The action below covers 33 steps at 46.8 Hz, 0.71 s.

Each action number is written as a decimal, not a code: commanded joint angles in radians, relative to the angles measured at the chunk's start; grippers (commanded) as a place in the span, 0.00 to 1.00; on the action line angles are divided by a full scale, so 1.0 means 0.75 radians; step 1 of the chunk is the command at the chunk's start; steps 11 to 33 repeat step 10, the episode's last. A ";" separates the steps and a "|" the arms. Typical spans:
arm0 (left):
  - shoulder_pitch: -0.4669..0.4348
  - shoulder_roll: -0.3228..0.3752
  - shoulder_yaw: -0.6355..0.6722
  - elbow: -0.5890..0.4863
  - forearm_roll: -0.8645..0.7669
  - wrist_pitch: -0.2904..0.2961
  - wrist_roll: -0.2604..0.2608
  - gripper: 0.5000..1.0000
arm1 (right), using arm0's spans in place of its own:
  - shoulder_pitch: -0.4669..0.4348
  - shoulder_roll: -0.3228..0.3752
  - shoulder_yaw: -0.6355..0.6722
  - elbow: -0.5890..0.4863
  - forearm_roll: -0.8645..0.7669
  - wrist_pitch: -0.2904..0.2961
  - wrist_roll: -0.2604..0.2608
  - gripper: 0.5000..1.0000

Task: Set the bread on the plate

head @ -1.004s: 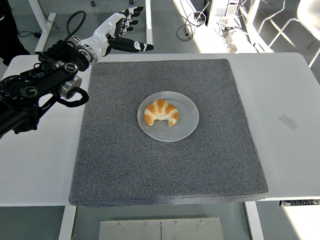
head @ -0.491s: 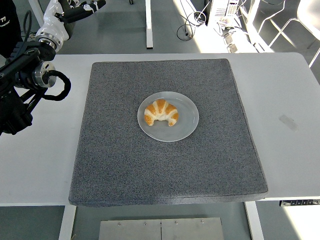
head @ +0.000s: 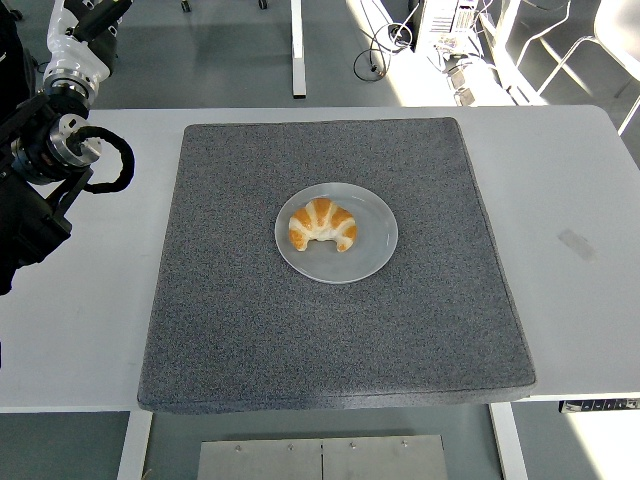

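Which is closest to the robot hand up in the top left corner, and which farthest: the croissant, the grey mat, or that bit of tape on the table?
From the left robot hand, in the head view:
1. Grey mat, its far left corner nearest.
2. Croissant, on the plate at mat centre.
3. Tape, on the table far right.

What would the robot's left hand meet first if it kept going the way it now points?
Probably nothing on the table. The left hand points up and away past the table's far left corner, off the picture's top edge, well clear of the croissant on the plate. Depth is unclear.
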 commanded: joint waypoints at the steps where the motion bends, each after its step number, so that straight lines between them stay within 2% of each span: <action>1: 0.021 -0.001 -0.026 0.006 0.000 -0.015 0.001 0.94 | 0.000 0.000 0.000 0.000 0.000 0.002 0.000 1.00; 33: 0.027 -0.009 -0.016 0.038 0.004 -0.021 0.001 0.94 | 0.012 0.000 0.014 0.002 0.000 0.004 0.002 1.00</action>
